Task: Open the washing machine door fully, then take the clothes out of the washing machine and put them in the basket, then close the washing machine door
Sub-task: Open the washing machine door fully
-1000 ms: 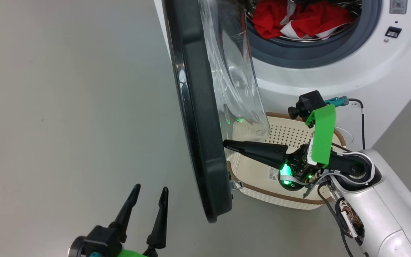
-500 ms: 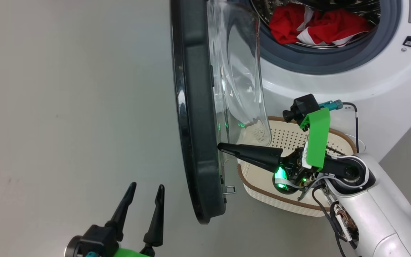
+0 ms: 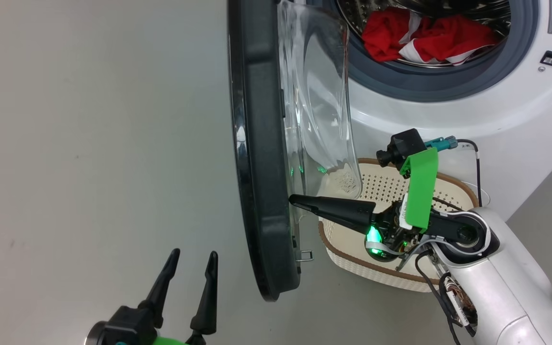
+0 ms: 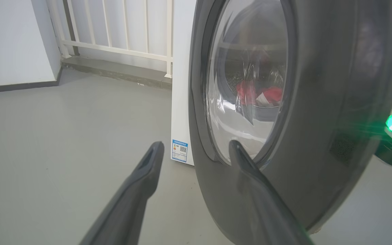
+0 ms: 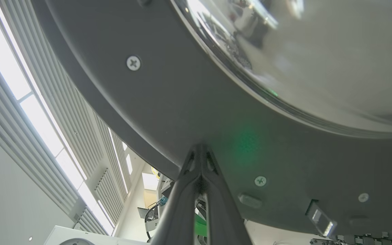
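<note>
A bare, lab-like test space: plain grey floor (image 4: 46,136) and white railing (image 4: 114,50) beyond the left jaws, slatted strip-lit ceiling (image 5: 70,122) (office-style) past the right jaws.

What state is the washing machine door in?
Open: the washing machine door stands edge-on, swung off the drum, clothes uncovered inside; the shut right gripper touches its inner face.

Glossy washing machine door (image 3: 261,167), perforated plastic basket (image 3: 362,266).
</note>
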You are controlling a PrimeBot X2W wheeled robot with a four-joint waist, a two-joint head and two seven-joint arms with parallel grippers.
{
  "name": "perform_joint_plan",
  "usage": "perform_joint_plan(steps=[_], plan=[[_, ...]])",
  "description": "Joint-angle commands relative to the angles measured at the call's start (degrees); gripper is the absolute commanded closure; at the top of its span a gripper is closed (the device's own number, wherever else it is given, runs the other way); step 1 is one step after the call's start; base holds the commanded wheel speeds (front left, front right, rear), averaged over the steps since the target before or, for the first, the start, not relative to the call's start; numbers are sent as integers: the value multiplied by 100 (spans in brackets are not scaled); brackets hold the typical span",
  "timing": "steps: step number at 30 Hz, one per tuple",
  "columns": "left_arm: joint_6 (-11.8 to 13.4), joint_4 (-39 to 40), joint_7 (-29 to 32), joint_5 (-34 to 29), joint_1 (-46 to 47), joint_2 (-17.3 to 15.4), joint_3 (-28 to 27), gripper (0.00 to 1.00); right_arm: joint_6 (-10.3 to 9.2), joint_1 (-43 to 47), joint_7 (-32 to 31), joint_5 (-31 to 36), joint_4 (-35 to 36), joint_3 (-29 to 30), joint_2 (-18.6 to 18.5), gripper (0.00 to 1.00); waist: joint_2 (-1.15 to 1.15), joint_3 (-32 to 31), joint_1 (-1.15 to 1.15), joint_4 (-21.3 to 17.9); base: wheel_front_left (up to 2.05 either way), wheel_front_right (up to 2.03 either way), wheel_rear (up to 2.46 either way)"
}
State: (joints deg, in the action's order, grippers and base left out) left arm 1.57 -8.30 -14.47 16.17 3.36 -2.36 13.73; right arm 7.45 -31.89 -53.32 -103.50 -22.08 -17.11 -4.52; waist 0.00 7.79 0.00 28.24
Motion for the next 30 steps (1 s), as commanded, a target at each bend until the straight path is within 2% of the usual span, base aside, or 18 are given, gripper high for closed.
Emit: perform_joint_plan(steps=[1,2,3,4,5,6,30], plan=[[29,158,-53,40,21,-52,-205,0,3,31,59,63,159,-37,154,97,0,3,0,-16,0,0,0],[27,157,-53,40,22,-52,-206,0,3,37,78,88,162,-24,155,85,0,3,0,-28,0,0,0],[24,154,-53,40,21,-52,-209,0,3,48,98,114,164,-9,156,68,0,-2,0,-40,0,0,0],[21,149,-53,39,19,-52,-212,0,3,62,124,148,166,7,156,58,0,-8,0,-54,0,0,0],[19,144,-53,38,16,-52,-218,0,3,81,161,186,171,32,157,40,0,-15,0,-68,0,0,0],[16,138,-53,38,13,-52,-224,0,3,108,207,222,173,64,157,0,0,-22,0,-82,0,0,0],[-78,65,-53,-48,-83,-52,-479,0,3,1551,1494,1251,-25,893,-13,0,0,-168,0,-488,0,0,0]])
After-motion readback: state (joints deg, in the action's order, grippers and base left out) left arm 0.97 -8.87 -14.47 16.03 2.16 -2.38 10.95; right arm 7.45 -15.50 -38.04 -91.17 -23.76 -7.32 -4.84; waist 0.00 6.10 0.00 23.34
